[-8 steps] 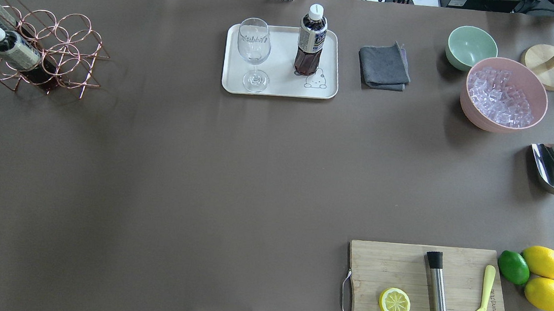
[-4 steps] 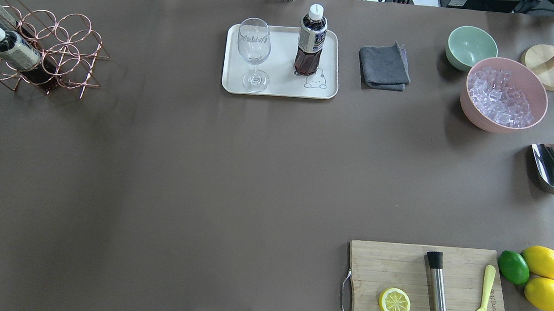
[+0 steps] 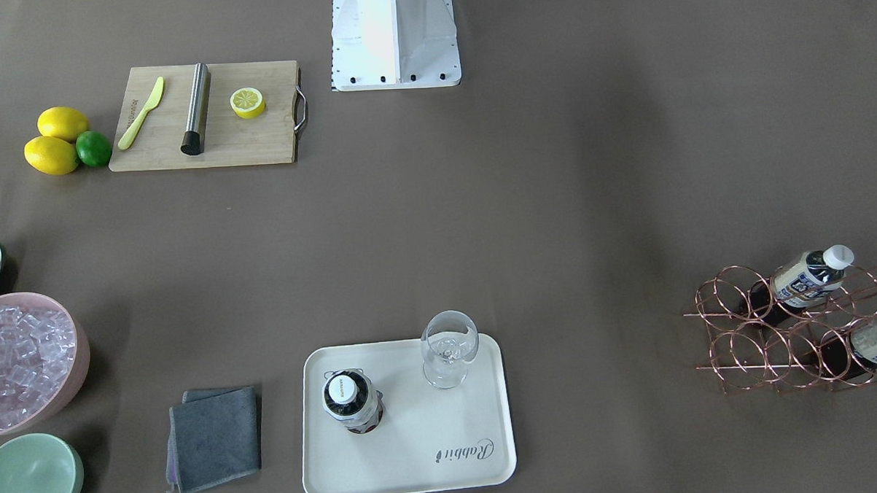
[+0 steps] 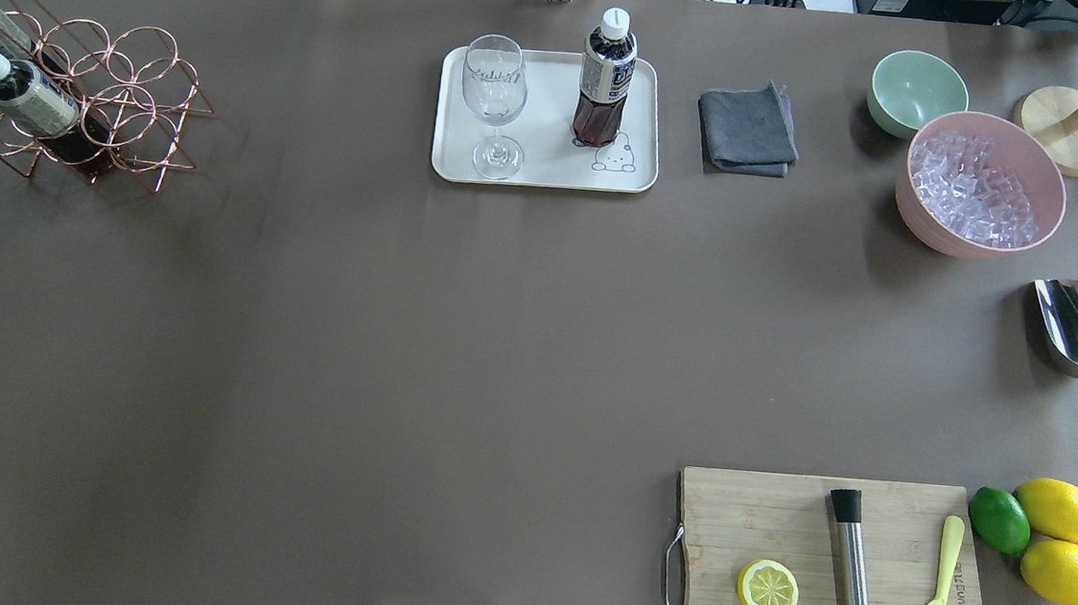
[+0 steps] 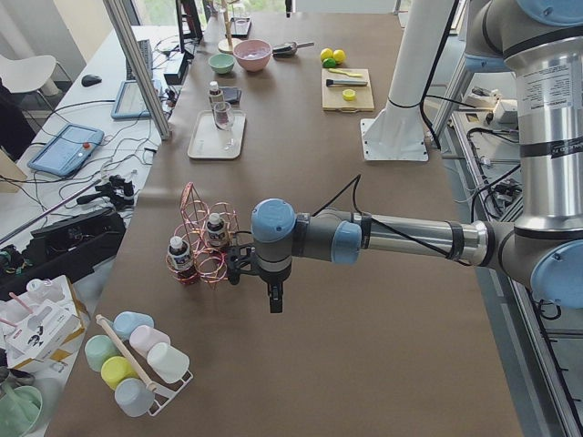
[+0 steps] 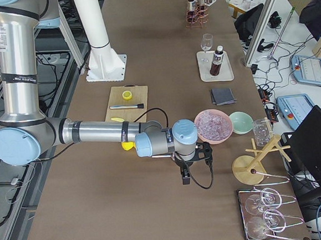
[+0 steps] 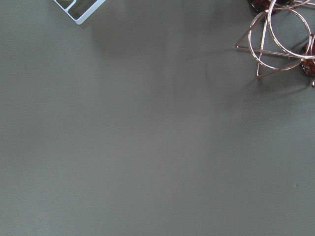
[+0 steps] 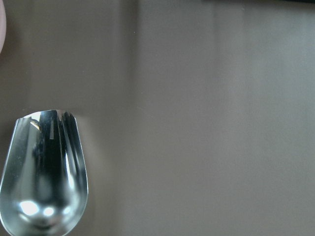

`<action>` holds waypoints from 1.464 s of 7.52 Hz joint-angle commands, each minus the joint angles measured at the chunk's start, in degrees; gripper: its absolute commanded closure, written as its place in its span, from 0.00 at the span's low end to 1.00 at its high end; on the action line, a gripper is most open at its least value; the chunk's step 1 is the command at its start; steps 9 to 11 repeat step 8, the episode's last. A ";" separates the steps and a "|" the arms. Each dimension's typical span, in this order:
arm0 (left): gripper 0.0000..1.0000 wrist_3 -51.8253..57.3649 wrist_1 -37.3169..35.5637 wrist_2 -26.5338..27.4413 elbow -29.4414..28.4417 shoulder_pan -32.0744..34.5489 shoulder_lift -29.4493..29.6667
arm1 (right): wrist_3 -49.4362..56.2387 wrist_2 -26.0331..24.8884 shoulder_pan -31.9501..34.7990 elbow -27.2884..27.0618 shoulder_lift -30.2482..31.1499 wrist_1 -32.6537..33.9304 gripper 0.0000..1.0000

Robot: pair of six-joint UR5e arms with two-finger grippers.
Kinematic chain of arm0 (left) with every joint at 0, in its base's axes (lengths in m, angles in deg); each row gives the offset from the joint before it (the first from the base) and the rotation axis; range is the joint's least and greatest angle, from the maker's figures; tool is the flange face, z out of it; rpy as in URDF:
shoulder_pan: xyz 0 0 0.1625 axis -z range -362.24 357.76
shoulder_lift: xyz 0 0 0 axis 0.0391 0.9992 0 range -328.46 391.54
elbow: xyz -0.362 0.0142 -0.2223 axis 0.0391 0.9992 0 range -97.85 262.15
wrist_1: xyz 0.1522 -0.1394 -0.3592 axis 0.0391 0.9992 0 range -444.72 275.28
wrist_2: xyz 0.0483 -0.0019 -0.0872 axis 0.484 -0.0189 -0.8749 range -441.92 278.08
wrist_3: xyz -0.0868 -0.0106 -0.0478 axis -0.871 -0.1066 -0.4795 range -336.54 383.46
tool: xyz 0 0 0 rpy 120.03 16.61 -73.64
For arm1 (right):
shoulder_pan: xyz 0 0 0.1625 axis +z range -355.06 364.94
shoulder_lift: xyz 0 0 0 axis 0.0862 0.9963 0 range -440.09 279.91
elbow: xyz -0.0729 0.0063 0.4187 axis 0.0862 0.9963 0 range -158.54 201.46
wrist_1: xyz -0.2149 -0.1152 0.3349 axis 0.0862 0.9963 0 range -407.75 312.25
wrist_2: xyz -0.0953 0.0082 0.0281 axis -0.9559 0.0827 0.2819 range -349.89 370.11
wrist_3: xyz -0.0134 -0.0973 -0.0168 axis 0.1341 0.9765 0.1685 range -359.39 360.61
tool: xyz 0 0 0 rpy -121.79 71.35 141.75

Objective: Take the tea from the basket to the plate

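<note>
One tea [image 4: 605,77] is seen standing upright on the plate [image 4: 549,176], at the end with the bear drawing and apart from the stemmed glass [image 4: 495,97] that shares the tray. Two more bottles [image 4: 31,94] are held standing upright in the rings of the basket [image 4: 83,103]. The task is judged as good as done, and what is left is for both arms to be kept clear of the tray.

The left tool [image 5: 274,300] is hung over bare surface just beside the basket. The right tool [image 6: 185,176] is hung near the metal scoop [image 8: 44,182]. Whether either is spread or pressed together cannot be told from the side views.

Should another bottle be wanted, it is best drawn out along its ring's axis, so that the light rack is not dragged. The basket is set near the surface's far left corner and the plate close to the far edge. Wide open room is left between them for a high, straight carry.
</note>
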 commanded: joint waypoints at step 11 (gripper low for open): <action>0.02 0.23 0.31 0.92 -4.24 0.85 0.44 | 0.52 0.56 0.09 -0.05 0.05 -0.13 0.00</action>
